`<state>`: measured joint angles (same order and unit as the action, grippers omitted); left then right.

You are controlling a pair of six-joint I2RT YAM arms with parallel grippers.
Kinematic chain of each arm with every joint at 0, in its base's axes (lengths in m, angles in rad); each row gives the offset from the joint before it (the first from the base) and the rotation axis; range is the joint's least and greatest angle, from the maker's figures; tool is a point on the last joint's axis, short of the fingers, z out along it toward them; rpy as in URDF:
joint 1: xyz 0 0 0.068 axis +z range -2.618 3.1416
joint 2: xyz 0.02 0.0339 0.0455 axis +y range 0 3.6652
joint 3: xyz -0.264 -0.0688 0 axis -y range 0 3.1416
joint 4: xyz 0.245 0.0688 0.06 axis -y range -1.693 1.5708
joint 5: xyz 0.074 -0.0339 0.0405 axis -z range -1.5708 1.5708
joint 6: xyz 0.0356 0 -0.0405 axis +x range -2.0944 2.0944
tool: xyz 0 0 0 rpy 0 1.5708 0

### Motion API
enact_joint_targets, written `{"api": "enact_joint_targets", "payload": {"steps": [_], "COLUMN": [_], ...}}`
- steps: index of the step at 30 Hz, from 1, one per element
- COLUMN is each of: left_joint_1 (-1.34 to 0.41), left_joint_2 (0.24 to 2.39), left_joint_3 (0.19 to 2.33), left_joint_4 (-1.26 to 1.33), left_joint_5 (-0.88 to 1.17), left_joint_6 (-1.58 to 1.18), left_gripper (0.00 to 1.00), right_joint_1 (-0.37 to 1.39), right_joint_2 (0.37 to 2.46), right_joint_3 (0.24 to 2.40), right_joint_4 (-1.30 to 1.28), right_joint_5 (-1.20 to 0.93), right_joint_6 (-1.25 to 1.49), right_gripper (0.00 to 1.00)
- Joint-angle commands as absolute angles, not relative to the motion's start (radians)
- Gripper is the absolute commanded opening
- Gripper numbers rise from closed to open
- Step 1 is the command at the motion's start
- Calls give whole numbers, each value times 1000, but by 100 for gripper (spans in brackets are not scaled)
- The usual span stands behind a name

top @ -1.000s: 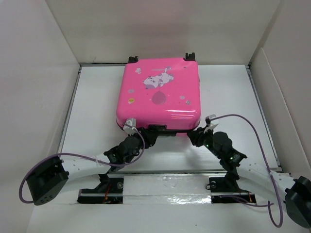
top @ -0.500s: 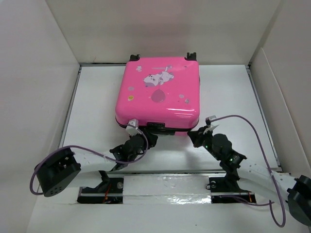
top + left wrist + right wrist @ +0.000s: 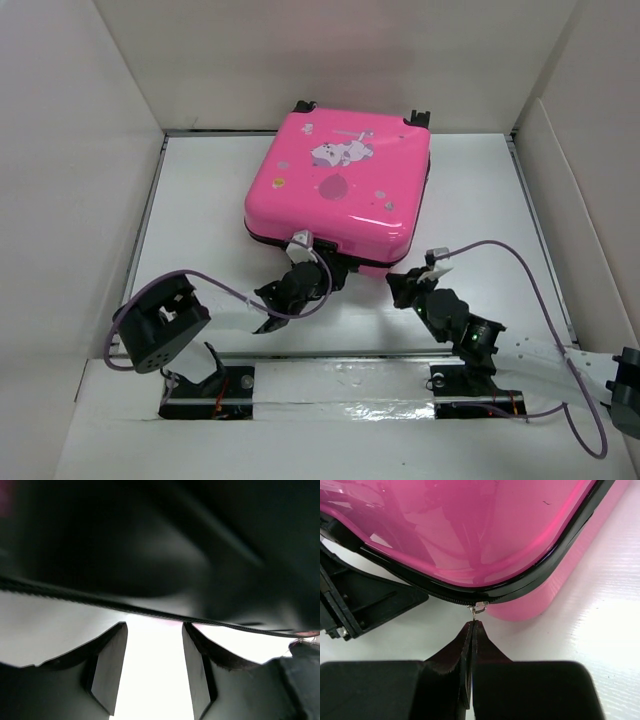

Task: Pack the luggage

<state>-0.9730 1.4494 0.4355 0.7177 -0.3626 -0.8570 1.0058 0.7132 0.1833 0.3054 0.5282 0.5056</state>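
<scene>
Luggage (image 3: 340, 185) lies flat and closed on the bench (image 3: 200, 200), toward the far edge and a little right of centre, turned so that its near right corner points toward the right arm. Its two black wheels (image 3: 305, 105) face the far edge.

Left gripper (image 3: 325, 272) sits at the middle of the luggage's near side, low against the black zip trim. In the left wrist view its fingers (image 3: 112, 670) stand apart, jaws open with nothing between them, and a dark blurred mass fills the space above them, probably the luggage's trim seen too close to focus; a thin black zip line runs across it.

Right gripper (image 3: 405, 285) is at the luggage's near right corner. In the right wrist view its jaws are pressed together (image 3: 472, 626), pinching the lower end of the small metal zip pull (image 3: 479, 607), which hangs from the black zip just under the pink shell
</scene>
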Motion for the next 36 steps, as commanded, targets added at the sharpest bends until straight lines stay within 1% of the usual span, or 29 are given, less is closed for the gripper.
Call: {"api": "enact_joint_targets", "payload": {"steps": [1,4,6,8,11,15,19,23,27,33,36], "left_joint_1": [-945,-945,-945,-945,-936,-925,-902,-862,-851,-818,-807], "left_joint_2": [1496,1514,1471,1422,1271,1142,1112,1184,1261,1333,1370], "left_joint_3": [557,566,529,451,301,213,212,278,294,325,333], "left_joint_4": [860,865,876,862,818,825,816,808,880,919,948], "left_joint_5": [-308,-284,-287,-320,-379,-439,-494,-479,-466,-479,-505], "left_joint_6": [-850,-857,-876,-890,-949,-985,-1000,-985,-986,-991,-1000], "left_gripper": [45,44,45,51,59,61,60,58,57,52,47], "right_joint_1": [1092,1092,1092,1092,1092,1092,1092,1092,1092,1092,1092], "right_joint_2": [719,765,811,825,799,769,738,707,692,687,693], "right_joint_3": [251,313,360,377,347,311,313,310,299,293,290], "right_joint_4": [308,319,241,226,250,273,236,219,218,219,235], "right_joint_5": [567,575,593,598,583,572,575,560,538,523,511], "right_joint_6": [584,568,560,546,548,543,541,535,535,535,532], "right_gripper": [0,0,0,0,0,0,0,0,0,0,0]}}
